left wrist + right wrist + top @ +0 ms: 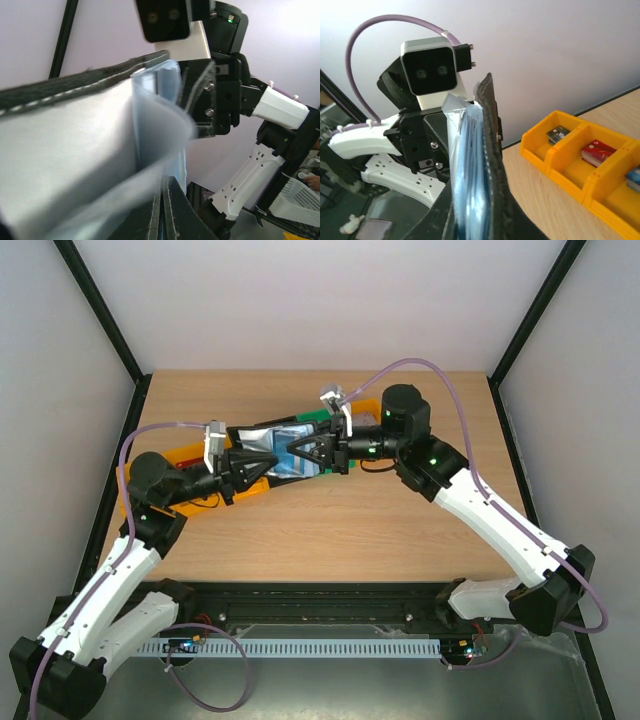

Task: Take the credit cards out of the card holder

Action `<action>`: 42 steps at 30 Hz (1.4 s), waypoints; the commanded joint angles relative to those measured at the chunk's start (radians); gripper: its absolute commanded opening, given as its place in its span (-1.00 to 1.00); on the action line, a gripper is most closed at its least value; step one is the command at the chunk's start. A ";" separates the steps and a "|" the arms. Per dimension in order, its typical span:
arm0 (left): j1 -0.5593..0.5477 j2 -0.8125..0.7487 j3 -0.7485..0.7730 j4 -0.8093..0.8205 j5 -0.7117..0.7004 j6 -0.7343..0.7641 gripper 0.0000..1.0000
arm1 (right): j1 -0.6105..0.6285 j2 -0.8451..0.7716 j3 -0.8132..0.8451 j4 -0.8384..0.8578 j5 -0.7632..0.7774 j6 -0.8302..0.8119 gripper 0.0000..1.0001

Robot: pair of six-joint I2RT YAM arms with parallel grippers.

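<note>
The black card holder [287,453] hangs open above the table between my two grippers, its blue-grey inner pockets facing up. My left gripper [266,463] is shut over its middle and my right gripper [303,452] on its right edge. In the left wrist view the holder [75,150] fills the left, beside my shut left gripper [166,202]. In the right wrist view the holder [487,150] stands edge-on in my right gripper [480,210]. No credit card shows in the pockets. A red card [597,151] lies in a bin compartment.
An orange divided bin [178,454] sits behind the left gripper; in the right wrist view the bin [570,165] also holds a black piece [557,134] and a blue piece [635,176]. A green bin [318,416] sits behind the right gripper.
</note>
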 commanded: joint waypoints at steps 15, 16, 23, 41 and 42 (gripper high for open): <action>0.039 -0.020 0.032 -0.068 -0.028 -0.018 -0.80 | -0.012 -0.047 -0.017 0.130 -0.039 0.063 -0.97; 0.053 -0.026 0.032 -0.078 -0.025 -0.015 -0.80 | -0.012 -0.045 -0.017 0.132 -0.043 0.067 -0.97; -0.019 -0.011 0.055 -0.147 -0.040 0.152 -0.80 | -0.012 -0.033 -0.032 0.181 -0.053 0.107 -0.97; 0.039 -0.032 0.083 -0.128 0.025 0.046 -0.68 | -0.011 -0.015 0.008 0.094 -0.062 0.018 -0.97; 0.053 -0.033 0.073 -0.100 0.039 0.018 -0.66 | -0.011 -0.015 0.012 0.082 -0.063 0.010 -0.97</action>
